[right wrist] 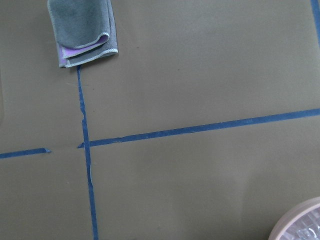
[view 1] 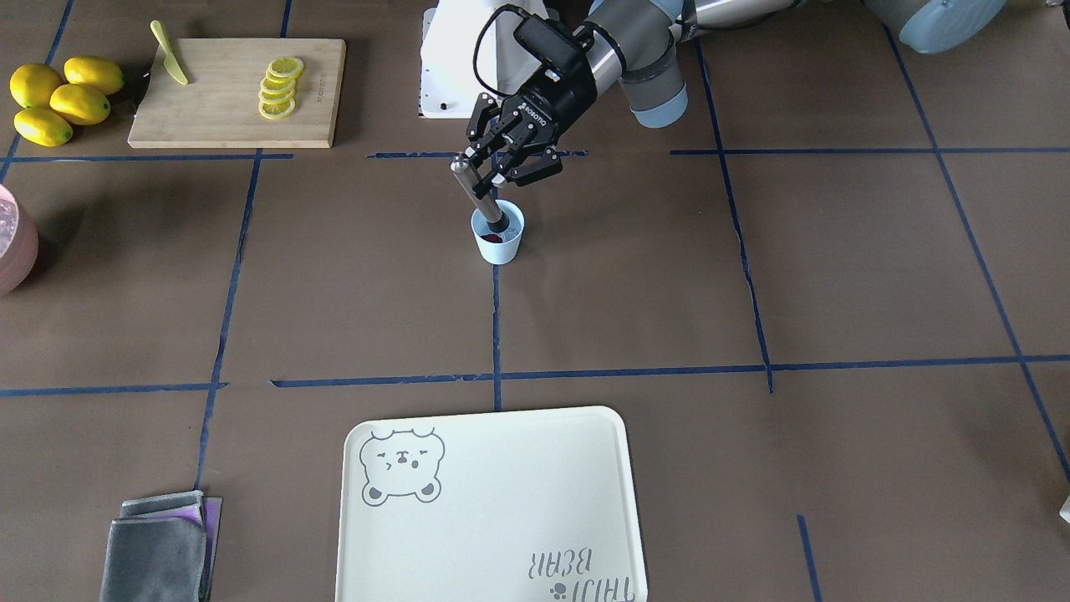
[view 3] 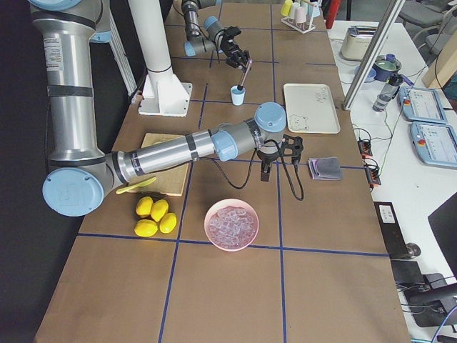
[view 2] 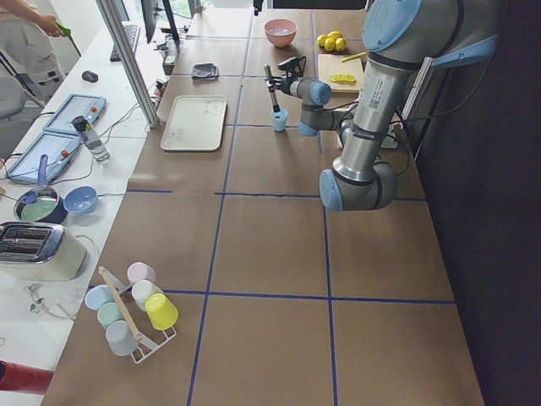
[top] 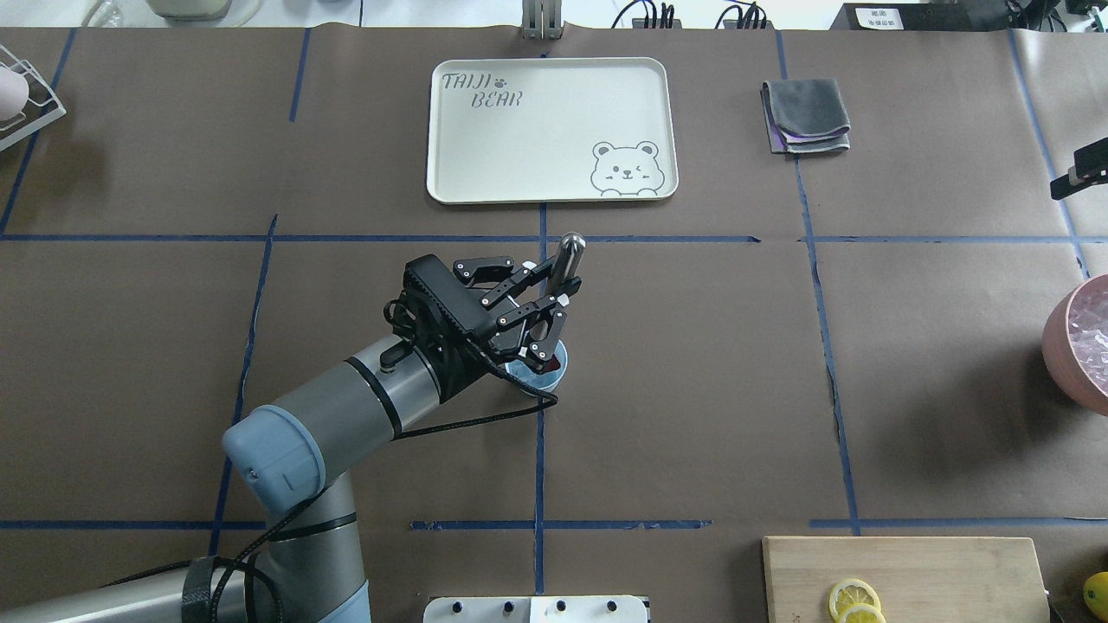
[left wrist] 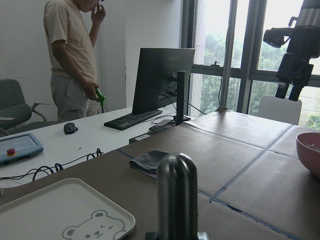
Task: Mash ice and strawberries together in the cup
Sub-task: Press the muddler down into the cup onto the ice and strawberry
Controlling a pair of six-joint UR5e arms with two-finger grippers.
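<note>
Left end effector (view 1: 489, 174) clamps the muddler (view 1: 481, 201) mid-shaft, tip in the cup (view 1: 500, 247). Cup's probably light and tippy, strawberry (view 1: 493, 237) soft.

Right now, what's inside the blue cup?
In the cup: the muddler's dark tip, held by the left gripper, and a dark-red strawberry piece beside it. Clear ice is visible too; the tip may cover some of it.
</note>
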